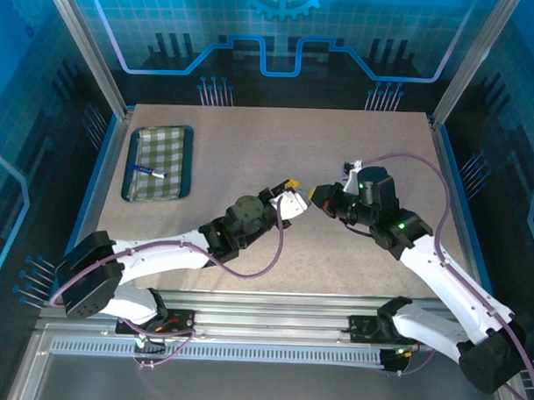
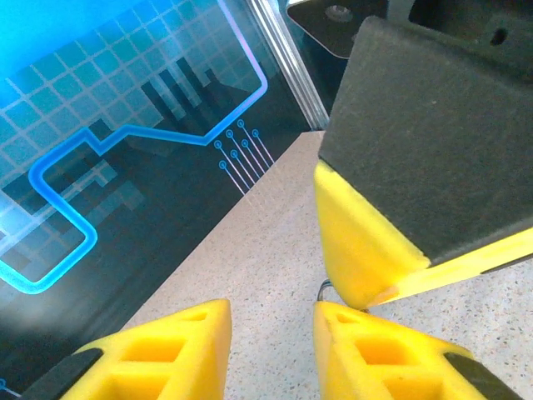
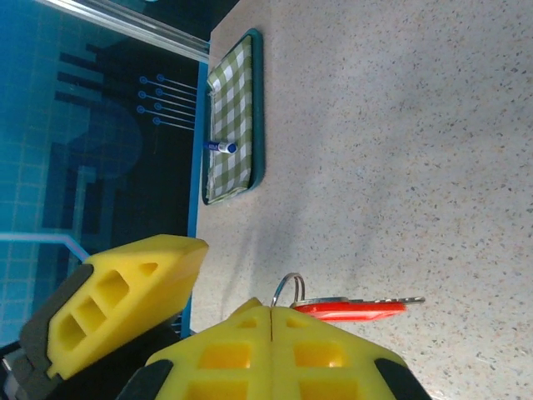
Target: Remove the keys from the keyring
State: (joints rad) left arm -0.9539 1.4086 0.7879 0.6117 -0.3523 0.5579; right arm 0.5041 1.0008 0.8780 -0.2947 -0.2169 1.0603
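Note:
My right gripper (image 3: 272, 310) is shut, and the keyring's thin silver wire loop (image 3: 287, 287) sticks out from between its yellow fingertips. A bright red oblong tag (image 3: 350, 311) hangs on that loop, well above the table. A thin grey key (image 3: 406, 300) lies edge-on along the tag's top, with its tip poking out past it. My left gripper (image 2: 271, 321) is open, with only bare table in its gap. Its right finger (image 2: 366, 350) touches the right gripper's fingertips (image 2: 362, 242), where a sliver of the wire loop (image 2: 323, 289) shows. In the top view both grippers (image 1: 293, 202) (image 1: 320, 195) meet mid-table.
A green checked tray (image 1: 186, 162) lies at the far left of the table (image 1: 252, 138) and holds a blue-and-white pen (image 1: 148, 170). The right wrist view shows the same tray (image 3: 256, 108) and pen (image 3: 221, 147). Blue-lit walls and metal posts enclose the table.

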